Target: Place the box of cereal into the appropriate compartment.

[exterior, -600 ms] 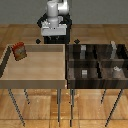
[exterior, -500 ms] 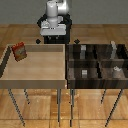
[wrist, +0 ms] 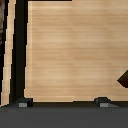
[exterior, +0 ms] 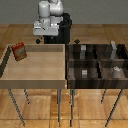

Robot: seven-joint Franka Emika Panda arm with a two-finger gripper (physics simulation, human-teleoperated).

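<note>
In the wrist view only a dark red corner of the box of cereal (wrist: 124, 79) shows, cut off by the picture's edge, and of the gripper (wrist: 62, 102) just two grey fingertip stubs rise above a dark band, too little to tell how the jaws stand. In the exterior view the gripper is in sight at the arm's lower end, and the small pale things in the dark compartment tray (exterior: 98, 63) are too blurred to name.

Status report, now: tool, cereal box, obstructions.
Tool open, holding nothing, above the light tray. Box of cereal upright at that tray's far corner, the exterior view's left, untouched. Dark compartment bin beside it; no obstruction visible.
</note>
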